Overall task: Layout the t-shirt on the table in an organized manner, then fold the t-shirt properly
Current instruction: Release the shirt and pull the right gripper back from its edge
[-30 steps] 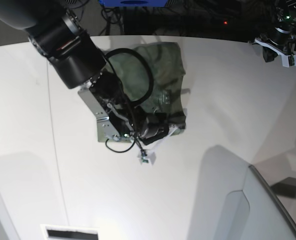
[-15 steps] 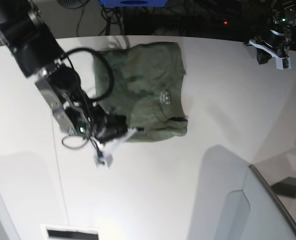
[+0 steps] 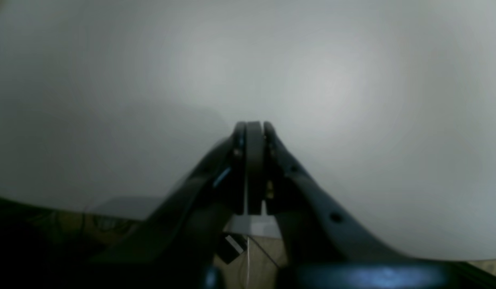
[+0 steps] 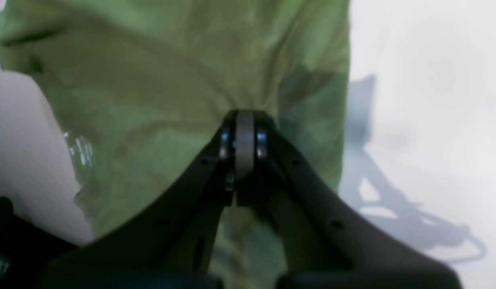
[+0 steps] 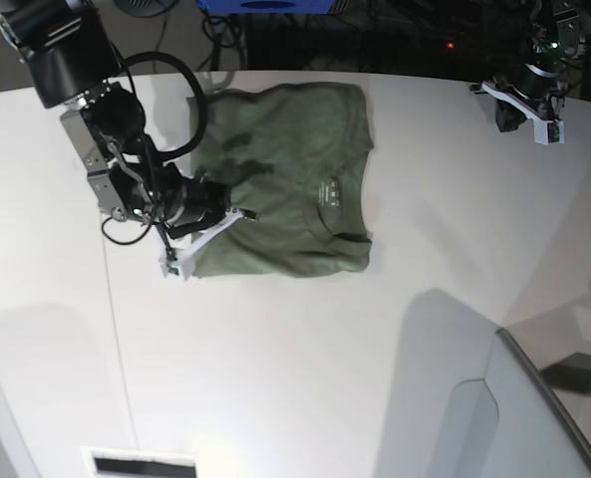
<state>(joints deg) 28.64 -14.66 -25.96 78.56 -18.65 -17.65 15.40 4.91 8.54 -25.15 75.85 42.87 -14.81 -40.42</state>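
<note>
my right gripper (image 4: 244, 120) looks shut on top of the soft, floppy t-shirt (image 5: 285, 189); i would grab its edge next.

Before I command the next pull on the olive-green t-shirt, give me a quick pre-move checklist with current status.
1. Right gripper shut on top of the olive-green cotton t-shirt: ok; fabric puckers at its tips.
2. Left gripper shut and holding nothing, above bare white table: ok.
3. Left arm away from the shirt, near the far table edge: ok.
4. Shirt fully on the table: ok.
5. Shirt laid flat: not ok; creased, sleeves not spread.
6. How many layers the right gripper pinches: cannot tell.
</note>
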